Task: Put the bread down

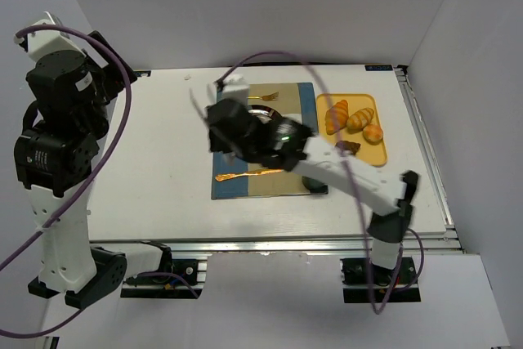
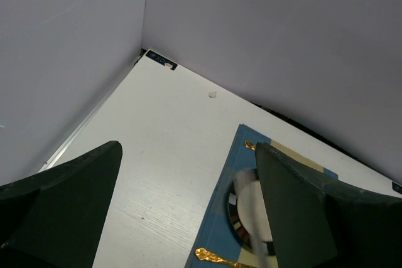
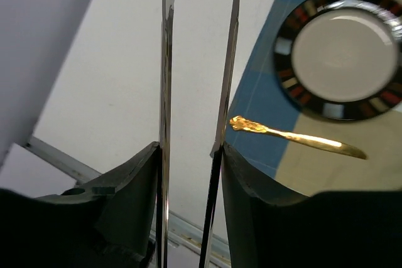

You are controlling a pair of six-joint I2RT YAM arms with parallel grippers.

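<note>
REMOTE RIG: My right gripper (image 3: 188, 155) clamps a pair of metal tongs (image 3: 166, 61) just off the placemat's (image 1: 245, 181) left edge, near the plate (image 3: 345, 51). The bread (image 1: 350, 118) sits in the yellow tray (image 1: 364, 153) at the table's (image 1: 163, 161) far right. My left gripper (image 2: 188, 149) gapes wide. The corner label (image 2: 161, 61) is too small to read.

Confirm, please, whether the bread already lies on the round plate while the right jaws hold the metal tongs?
Not quite: the bread lies on the yellow tray, as the top view shows; the plate is bare. The right jaws do hold the tongs.
</note>
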